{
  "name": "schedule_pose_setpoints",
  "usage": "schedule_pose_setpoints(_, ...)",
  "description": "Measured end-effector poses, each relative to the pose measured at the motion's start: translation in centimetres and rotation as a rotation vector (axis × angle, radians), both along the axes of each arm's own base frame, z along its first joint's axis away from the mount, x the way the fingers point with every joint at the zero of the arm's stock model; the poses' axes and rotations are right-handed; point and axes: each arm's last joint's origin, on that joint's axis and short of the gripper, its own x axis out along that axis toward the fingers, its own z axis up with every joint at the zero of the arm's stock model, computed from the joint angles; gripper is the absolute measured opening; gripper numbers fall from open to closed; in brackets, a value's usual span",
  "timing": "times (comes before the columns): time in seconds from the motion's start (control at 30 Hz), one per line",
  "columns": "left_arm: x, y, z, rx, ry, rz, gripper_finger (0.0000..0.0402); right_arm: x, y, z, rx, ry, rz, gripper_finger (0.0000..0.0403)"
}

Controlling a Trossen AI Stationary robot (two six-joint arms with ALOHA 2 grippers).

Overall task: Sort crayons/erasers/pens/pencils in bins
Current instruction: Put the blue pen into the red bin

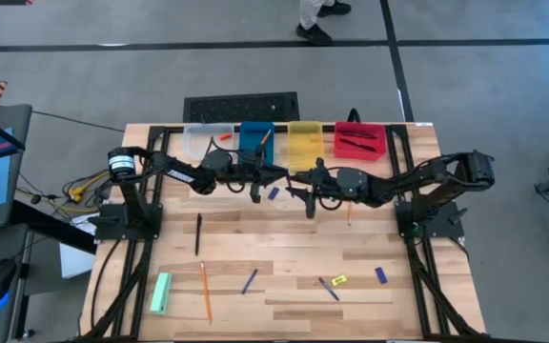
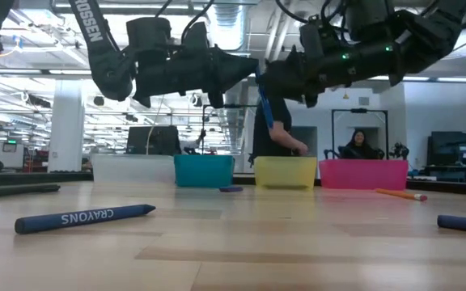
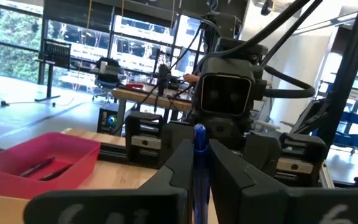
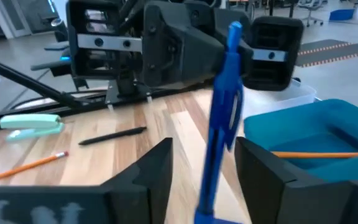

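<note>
A blue pen (image 4: 225, 106) hangs upright over the table's middle, just before the bins, and shows in the low view (image 2: 264, 105) between both grippers. My left gripper (image 3: 199, 168) reaches in level from the table's left (image 1: 284, 175) and is shut on the pen. My right gripper (image 4: 204, 168) faces it from the right (image 1: 303, 185). It is open, one finger standing on each side of the pen's lower half with a gap on both sides. My left gripper pinches the blue pen near its upper end (image 4: 234, 37) between its two fingers. The fingers come in level from the table's left and lie across the pen. The pen hangs below them, slightly tilted, clear of the table.
Four bins stand in a row at the far edge: clear (image 1: 208, 141), blue (image 1: 255, 143) with an orange pencil, yellow (image 1: 304, 145), red (image 1: 359, 141) with dark pens. A black pen (image 1: 198, 233), pencils (image 1: 205, 291), crayons (image 1: 250, 281) and erasers (image 1: 381, 274) lie on the near half.
</note>
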Motion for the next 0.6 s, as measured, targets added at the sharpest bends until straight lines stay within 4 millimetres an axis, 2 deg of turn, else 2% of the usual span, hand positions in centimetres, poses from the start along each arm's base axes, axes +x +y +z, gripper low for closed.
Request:
schedule_pose_setpoints(0.27, -0.01, -0.25, 0.33, -0.003, -0.033, -0.012, 0.0018, 0.51, -0.05, 0.27, 0.018, 0.04, -0.002, 0.0129)
schedule_pose_setpoints(0.6, 0.0, -0.35, 0.4, 0.0, -0.041, -0.009, 0.0024, 0.54, -0.06, 0.35, 0.027, 0.033, -0.006, 0.0032)
